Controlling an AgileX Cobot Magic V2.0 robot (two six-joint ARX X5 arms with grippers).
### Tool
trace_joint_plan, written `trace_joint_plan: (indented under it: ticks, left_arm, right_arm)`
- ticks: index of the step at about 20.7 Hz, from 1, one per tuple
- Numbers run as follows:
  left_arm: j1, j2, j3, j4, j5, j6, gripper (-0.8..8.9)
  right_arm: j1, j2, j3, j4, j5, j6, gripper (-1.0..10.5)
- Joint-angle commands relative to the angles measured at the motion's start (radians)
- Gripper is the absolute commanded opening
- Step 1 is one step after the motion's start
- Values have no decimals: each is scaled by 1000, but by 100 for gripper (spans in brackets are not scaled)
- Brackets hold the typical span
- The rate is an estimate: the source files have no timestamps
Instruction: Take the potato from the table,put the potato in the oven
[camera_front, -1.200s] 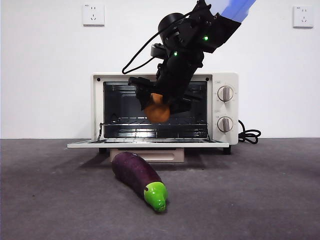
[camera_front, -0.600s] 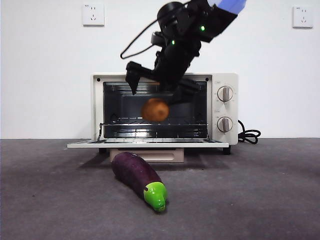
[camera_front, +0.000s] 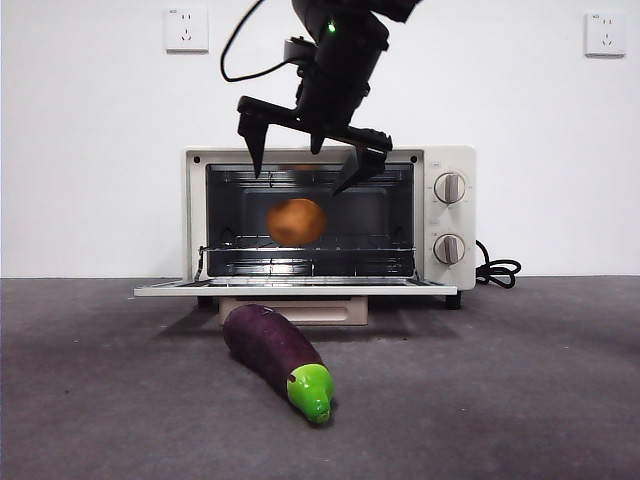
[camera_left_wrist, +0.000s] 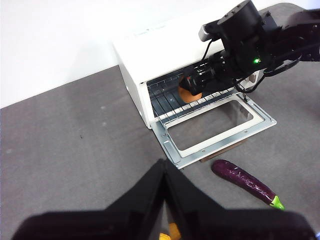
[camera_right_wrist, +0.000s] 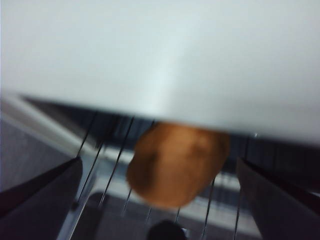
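Right gripper (camera_front: 306, 155) open above one potato (camera_front: 296, 222), one oven (camera_front: 450, 215).

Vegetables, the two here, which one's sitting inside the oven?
The potato, round and orange-brown, on the wire rack in the open oven below the right gripper with its jaws open. The purple eggplant lies on the table in front.

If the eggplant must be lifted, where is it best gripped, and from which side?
Probably across the purple middle of the eggplant, from above: it lies flat on the table, long sides exposed, narrowing toward the green tip.
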Motion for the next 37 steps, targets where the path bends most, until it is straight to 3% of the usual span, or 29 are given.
trace_joint_plan:
  ticks: [1,9,11,13,18,21,24,26,31,37]
  left_arm:
    - [-2,-3,-5,4,-3,18,-6]
    - [-2,-1,-5,4,-3,12,-6]
    - [-2,4,-5,4,-2,-4,-5]
    - [-2,15,-5,4,5,-15,-5]
    - [-2,85,-8,4,9,-36,-5]
    - [-1,140,-45,5,117,-39,-6]
    - [24,203,-108,39,151,-60,-6]
    - [51,233,-175,128,258,-60,-6]
    - [167,323,-357,307,434,-68,-6]
    - [292,467,-489,439,530,-99,-6]
  right_arm:
    - [29,7,31,-72,4,11,537]
    - [110,-78,54,-410,78,-11,380]
    - [139,-118,54,-494,111,-44,258]
    - [175,-192,54,-613,116,-94,26]
    - [233,-434,54,-838,127,-121,24]
    - [260,-628,54,-893,127,-121,24]
    - [262,-817,54,-907,102,-101,23]
    - [262,-936,54,-906,47,-94,-11]
    - [262,-1125,54,-908,41,-44,-7]
    - [262,-1248,54,-908,-146,-43,-2]
